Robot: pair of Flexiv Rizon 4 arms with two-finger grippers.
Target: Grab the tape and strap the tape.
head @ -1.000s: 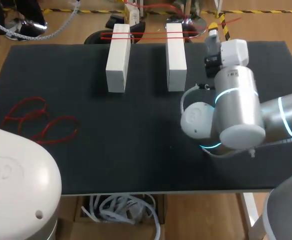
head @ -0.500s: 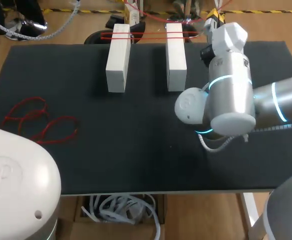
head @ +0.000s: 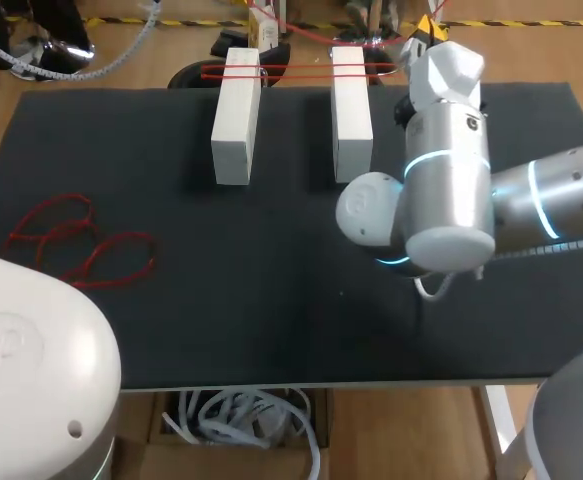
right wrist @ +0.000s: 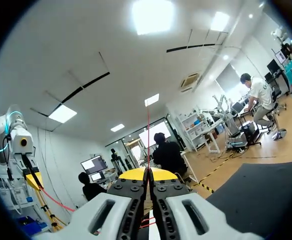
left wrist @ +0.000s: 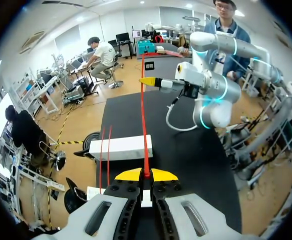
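Closest to me, in the left wrist view, my left gripper (left wrist: 146, 175) has its two yellow tips pressed together on a thin red tape (left wrist: 143, 125). The tape leaves the tips and runs ahead in a slack curve, over a black mat (left wrist: 186, 150). Just ahead of the gripper a white block (left wrist: 125, 147) lies crosswise under the tape. Two more red tapes (left wrist: 103, 150) cross the block's end, off to one side of the held one. Farther ahead, the held tape reaches the yellow tips of my right gripper (left wrist: 150, 81), well above the mat.

Seen from the right wrist, the right gripper's tips are closed together on the same red tape. It rises from between them as a fine line ahead. I cannot tell from this view where it ends.

From above, my left arm (head: 31, 370) fills the near corner, and its gripper is out of sight there. A tangle of loose red tape (head: 71, 240) lies on the mat just beyond that arm. My right arm (head: 451, 190) comes in from the right, and its gripper is at the mat's far edge. Beside it lies a second white block (head: 351, 110), with the first block farther off, and the two strapped tapes span both blocks' far ends.
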